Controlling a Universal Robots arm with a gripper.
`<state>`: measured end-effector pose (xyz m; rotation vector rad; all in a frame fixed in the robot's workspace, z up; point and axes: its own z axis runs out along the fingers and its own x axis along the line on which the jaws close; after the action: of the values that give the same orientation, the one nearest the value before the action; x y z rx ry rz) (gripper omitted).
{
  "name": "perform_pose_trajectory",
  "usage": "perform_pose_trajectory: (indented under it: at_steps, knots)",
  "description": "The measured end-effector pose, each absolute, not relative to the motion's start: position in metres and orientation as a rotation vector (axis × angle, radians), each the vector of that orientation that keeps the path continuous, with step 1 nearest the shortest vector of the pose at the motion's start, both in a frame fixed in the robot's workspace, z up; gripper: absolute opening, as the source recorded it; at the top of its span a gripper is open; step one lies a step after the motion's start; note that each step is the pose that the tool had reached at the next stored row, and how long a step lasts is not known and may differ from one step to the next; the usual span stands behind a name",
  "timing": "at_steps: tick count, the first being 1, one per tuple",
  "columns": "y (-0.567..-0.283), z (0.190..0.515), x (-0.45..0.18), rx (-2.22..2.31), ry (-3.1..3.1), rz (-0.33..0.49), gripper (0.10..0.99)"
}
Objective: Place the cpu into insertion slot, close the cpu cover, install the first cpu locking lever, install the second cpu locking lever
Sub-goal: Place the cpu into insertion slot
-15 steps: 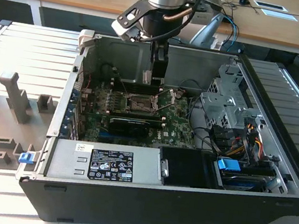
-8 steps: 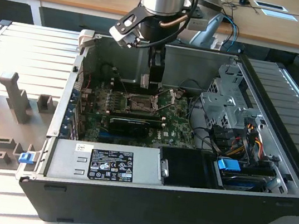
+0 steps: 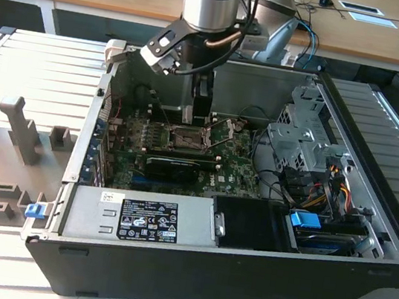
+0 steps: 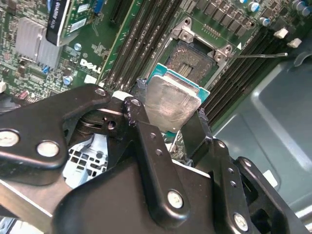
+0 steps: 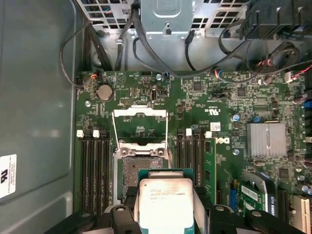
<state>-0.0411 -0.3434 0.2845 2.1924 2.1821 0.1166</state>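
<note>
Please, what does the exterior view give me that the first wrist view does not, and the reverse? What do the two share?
The exterior view gives the arm, the whole case and the power supply. The first wrist view gives the cpu held by the gripper and a heatsink. Both give the slot, uncovered, and the green board.

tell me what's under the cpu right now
The cpu hangs in the end effector over the open insertion slot. Part of its dark pin field shows; the cpu hides the rest.
</note>
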Motion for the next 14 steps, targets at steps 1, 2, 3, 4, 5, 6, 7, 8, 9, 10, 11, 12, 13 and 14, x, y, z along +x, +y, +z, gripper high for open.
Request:
perform_pose_trajectory:
  at_steps: [1,2,3,4,5,6,7,8,9,10,11,12,13,14]
  knots:
    - [-0.343,0.283,-0.041,2.191,2.183,0.117,0.533]
    - [-0.343,0.279,-0.041,2.191,2.183,0.117,0.533]
    - [-0.342,0.277,-0.041,2.191,2.183,0.117,0.533]
    - [-0.342,0.276,-0.041,2.191,2.184,0.117,0.533]
    - [-0.341,0.273,-0.041,2.191,2.183,0.117,0.533]
    - [-0.341,0.272,-0.041,2.192,2.183,0.117,0.533]
    - [-0.341,0.270,-0.041,2.191,2.183,0.117,0.533]
    - [-0.340,0.269,-0.041,2.191,2.183,0.117,0.533]
    - [-0.339,0.267,-0.041,2.191,2.183,0.117,0.533]
    - [-0.338,0.266,-0.041,2.191,2.183,0.117,0.533]
    - [-0.337,0.265,-0.041,2.191,2.183,0.117,0.533]
    - [-0.336,0.264,-0.041,2.191,2.183,0.117,0.533]
    - [-0.335,0.263,-0.041,2.191,2.183,0.117,0.533]
    - [-0.333,0.259,-0.041,2.191,2.184,0.117,0.533]
